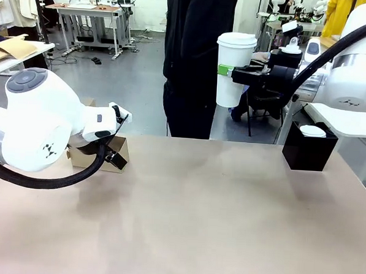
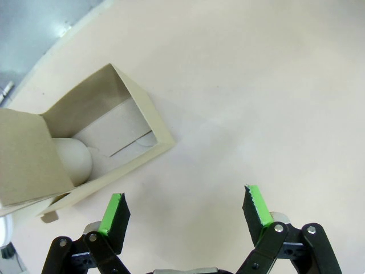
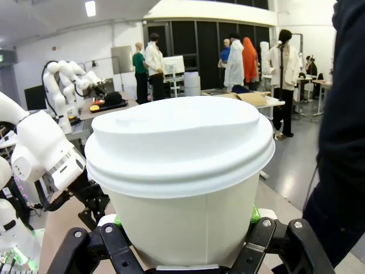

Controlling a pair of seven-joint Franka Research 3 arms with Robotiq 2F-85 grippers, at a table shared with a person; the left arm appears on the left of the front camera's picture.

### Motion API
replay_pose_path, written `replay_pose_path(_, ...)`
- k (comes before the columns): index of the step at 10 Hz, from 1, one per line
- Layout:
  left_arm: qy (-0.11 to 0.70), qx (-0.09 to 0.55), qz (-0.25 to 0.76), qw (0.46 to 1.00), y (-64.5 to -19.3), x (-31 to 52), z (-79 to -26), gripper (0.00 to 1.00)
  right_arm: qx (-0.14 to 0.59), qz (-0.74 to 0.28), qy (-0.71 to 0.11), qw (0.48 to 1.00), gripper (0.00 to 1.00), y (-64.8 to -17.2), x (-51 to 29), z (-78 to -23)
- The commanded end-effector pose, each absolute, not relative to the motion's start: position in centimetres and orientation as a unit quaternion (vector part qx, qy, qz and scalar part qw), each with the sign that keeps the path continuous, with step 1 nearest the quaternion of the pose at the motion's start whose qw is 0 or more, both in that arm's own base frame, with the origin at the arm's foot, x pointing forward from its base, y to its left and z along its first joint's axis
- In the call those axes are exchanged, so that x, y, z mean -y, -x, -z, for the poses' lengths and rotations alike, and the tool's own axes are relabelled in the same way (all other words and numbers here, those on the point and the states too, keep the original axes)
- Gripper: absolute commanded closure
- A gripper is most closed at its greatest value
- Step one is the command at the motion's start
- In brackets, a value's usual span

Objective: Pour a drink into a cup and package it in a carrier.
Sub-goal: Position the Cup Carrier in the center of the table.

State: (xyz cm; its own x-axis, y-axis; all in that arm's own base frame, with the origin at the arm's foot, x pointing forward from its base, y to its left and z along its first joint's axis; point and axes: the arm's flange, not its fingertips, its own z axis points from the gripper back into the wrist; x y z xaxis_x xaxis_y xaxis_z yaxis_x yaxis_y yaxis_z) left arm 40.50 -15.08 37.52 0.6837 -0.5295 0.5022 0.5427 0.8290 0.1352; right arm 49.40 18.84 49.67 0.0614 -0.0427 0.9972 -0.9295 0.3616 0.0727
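**Lidded cup held aloft**

The left hand (image 2: 185, 202) hung released, green pads spread, over the smooth beige counter (image 1: 198, 205). Just beside it lay the matte cardboard carrier (image 2: 85, 105), partly cut off there and mostly hidden behind the arm in the front view. Farther off, the right hand (image 1: 226, 70) clenched the tapered white paper cup (image 1: 234, 78), plastic-lidded, raised before a dark-clad person (image 1: 196, 64).

No legible text, label, brand, number or sign on any surface.
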Motion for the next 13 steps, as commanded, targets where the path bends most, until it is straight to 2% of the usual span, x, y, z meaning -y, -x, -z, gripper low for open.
replay_pose_path(1,0.002,0.262,0.277,0.924,-40.3,14.8,-41.8,0.00,0.580,-0.379,-0.415,0.589,0.20,-49.4,-19.0,-50.2)
replay_pose_path(5,-0.008,0.216,0.193,0.957,-41.7,13.7,-53.9,0.00,0.580,-0.379,-0.415,0.589,0.20,-49.4,-19.0,-50.2)
replay_pose_path(7,-0.011,0.181,0.154,0.971,-44.1,13.2,-57.2,0.00,0.580,-0.379,-0.415,0.589,0.20,-49.4,-19.0,-50.2)
replay_pose_path(10,-0.040,0.150,0.089,0.984,-48.6,13.3,-56.8,0.00,0.580,-0.379,-0.415,0.589,0.20,-49.4,-19.0,-50.2)
replay_pose_path(13,-0.040,0.130,0.050,0.989,-51.6,12.2,-54.0,0.00,0.580,-0.379,-0.415,0.589,0.20,-49.4,-19.0,-50.2)
